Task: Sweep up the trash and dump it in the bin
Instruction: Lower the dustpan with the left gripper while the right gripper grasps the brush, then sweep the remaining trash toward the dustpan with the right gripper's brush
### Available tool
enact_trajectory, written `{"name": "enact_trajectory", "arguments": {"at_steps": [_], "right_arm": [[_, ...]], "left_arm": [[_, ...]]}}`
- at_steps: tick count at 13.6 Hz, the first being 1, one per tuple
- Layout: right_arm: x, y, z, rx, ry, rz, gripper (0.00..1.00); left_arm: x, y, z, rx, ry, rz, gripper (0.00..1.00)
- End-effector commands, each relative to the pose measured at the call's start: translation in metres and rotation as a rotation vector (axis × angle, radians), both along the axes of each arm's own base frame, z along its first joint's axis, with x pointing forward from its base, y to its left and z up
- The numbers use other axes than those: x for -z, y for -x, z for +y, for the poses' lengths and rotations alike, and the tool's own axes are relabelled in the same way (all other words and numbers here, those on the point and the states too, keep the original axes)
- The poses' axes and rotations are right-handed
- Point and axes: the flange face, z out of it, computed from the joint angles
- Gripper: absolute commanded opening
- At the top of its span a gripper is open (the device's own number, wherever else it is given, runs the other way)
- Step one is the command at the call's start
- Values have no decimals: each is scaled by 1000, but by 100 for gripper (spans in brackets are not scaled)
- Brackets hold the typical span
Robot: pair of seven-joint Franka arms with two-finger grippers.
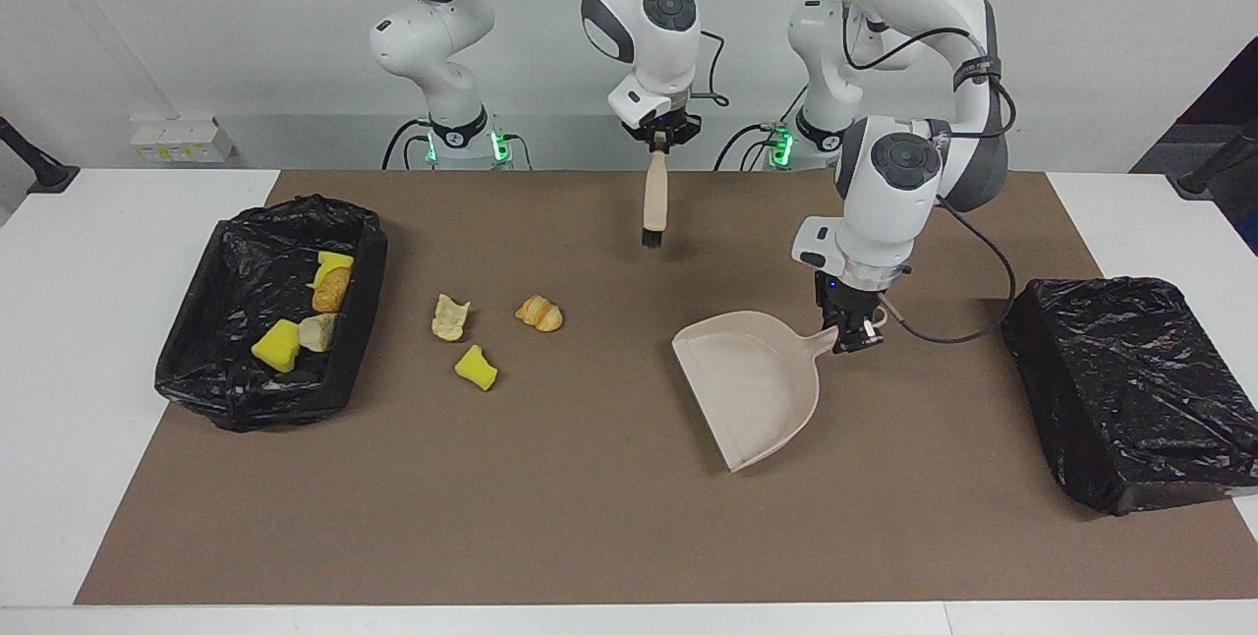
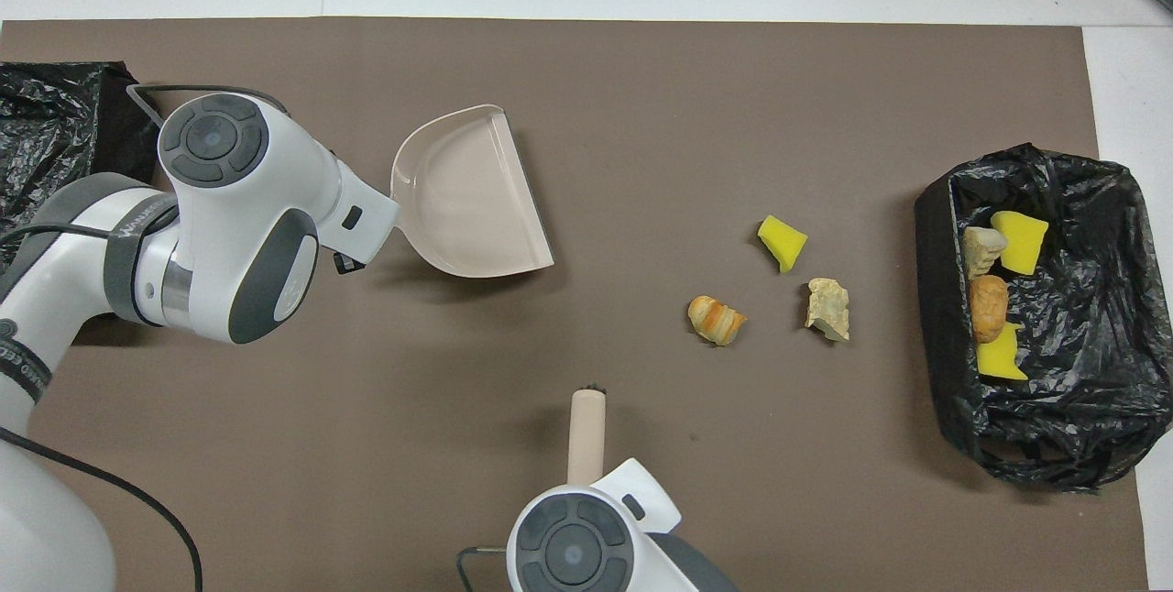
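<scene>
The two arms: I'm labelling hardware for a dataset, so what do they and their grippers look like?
Both arms are glossy white with dark grey joint bands and round dark grey caps on the wrists. The left arm carries a loose black cable and grey lettering on its band. Green lights glow at both bases. The left gripper and the right gripper are small, black and two-fingered.

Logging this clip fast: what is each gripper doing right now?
Left gripper: shut on the dustpan handle, pan over the mat.
Right gripper: shut on the brush, hanging bristles down.
</scene>
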Motion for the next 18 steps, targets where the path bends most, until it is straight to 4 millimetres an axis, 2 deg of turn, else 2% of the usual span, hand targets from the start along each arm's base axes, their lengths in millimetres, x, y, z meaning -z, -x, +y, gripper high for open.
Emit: {"name": "enact_trajectory", "arguments": {"at_steps": [1,3,7,10,15,17,18], "right_arm": [[-25,-31,-35,-53,66,-15,0],[-29,-65,-66,-112,124,-26,0],[-6,-135,-136,-187,112,-39,0],[8,-174,-206,-257,123,-20,0],[14,-208,-290,-386,241,-35,0],[33,-210,-317,-460,276,13,0],[45,-204,-317,-511,262,50,0]], "left_arm": [[0,-3,2,30,-8,-7,0],[-1,-3,2,32,-9,-11,0],[9,-1,-15,164,-17,-22,0],[13,14,-33,195,-19,-7,0],[13,27,-55,158,-18,3,0],[19,36,-67,147,-21,14,0],[21,39,-70,120,-22,18,0]]}}
